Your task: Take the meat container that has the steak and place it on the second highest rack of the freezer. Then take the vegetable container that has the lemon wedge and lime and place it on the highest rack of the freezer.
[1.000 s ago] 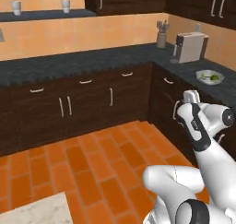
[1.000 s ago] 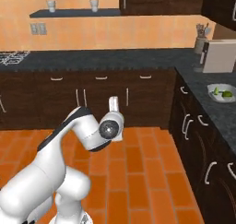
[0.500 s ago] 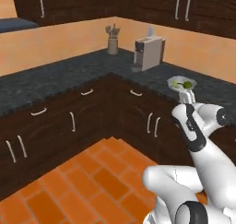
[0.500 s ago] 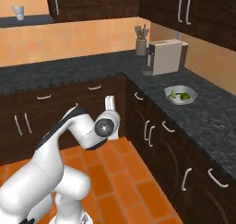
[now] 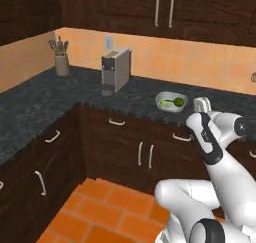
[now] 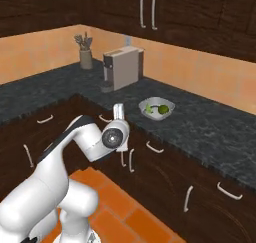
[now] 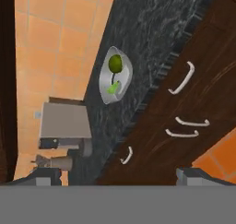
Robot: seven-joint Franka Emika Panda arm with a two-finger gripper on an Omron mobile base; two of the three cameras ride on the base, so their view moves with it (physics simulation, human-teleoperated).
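Observation:
The vegetable container (image 5: 171,101) (image 6: 156,108) (image 7: 115,75) is a shallow light grey bowl on the dark stone counter, right of the coffee machine. In it lie a green lime (image 7: 115,62) and a lemon wedge (image 7: 112,87). My gripper (image 7: 119,177) is open and empty, its two fingertips far apart at the bottom of the hand view. It is held up in front of the lower cabinets, well short of the container and apart from it. From the base the hand (image 5: 202,105) (image 6: 119,112) points up toward the counter. The meat container and the freezer are out of view.
A grey coffee machine (image 5: 115,69) (image 6: 123,68) and a utensil holder (image 5: 61,62) (image 6: 86,57) stand on the L-shaped counter (image 5: 40,99). Dark cabinets with metal handles (image 5: 144,154) run below and above. The orange tiled floor (image 5: 95,212) lies in front.
The whole picture has shifted: the base has turned right, so the corner counter slid left and the vegetable container came nearer the middle. The arm keeps its pose, with the gripper open.

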